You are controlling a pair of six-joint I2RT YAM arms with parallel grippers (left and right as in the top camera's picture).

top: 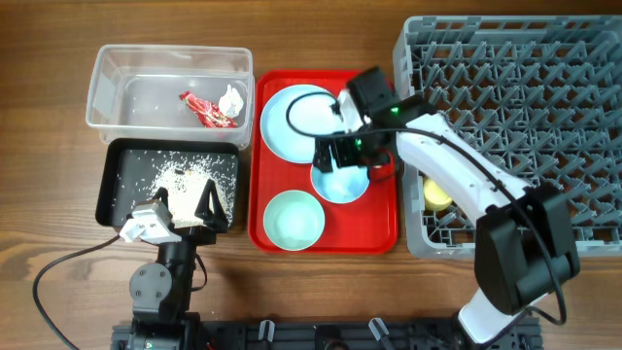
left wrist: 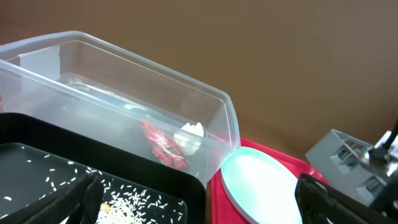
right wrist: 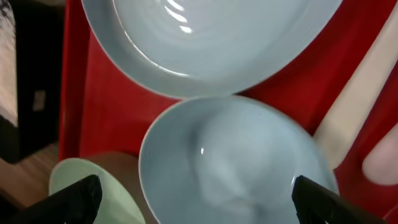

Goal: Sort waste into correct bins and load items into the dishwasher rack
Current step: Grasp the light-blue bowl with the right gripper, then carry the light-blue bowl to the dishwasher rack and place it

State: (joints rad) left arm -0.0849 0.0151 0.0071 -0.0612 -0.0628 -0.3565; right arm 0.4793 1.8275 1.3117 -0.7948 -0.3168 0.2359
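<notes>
right arm (top: 453,166) white w/ blk joints, cables

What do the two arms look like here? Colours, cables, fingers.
Right arm: white links, black joints, green wrist light, looping black cable. Left arm: black joints, white wrist housing, trailing black cable on the table. Right gripper and left gripper: black fingers.

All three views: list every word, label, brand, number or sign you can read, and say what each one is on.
None legible.
On the red snack wrapper in the clear tub, any print is too small and blurred to read.
Nothing else in any view shows text.
</notes>
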